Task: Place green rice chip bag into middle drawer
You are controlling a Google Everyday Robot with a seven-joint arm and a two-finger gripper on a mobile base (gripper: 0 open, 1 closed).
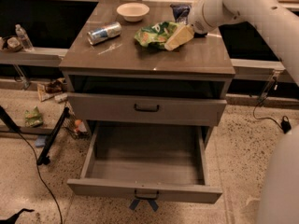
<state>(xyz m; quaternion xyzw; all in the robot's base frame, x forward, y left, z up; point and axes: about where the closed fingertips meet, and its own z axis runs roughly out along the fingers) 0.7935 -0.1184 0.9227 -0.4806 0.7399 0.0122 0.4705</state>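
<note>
One chip bag (154, 34): green, lying on tabletop (140, 59).
Gripper (180, 36): at bag's right edge; jaws' state cannot be told.
Middle drawer (140, 190): pulled open.

Crumpled green rice chip bag (155, 34) on cabinet top (140, 59) beside pincer (179, 36); middle drawer (145, 190) pulled open

Lab-like workroom: drawer cabinet (147, 108), cables (41, 175) across speckled floor (247, 157), end effector (180, 36) above countertop (140, 55)
</note>
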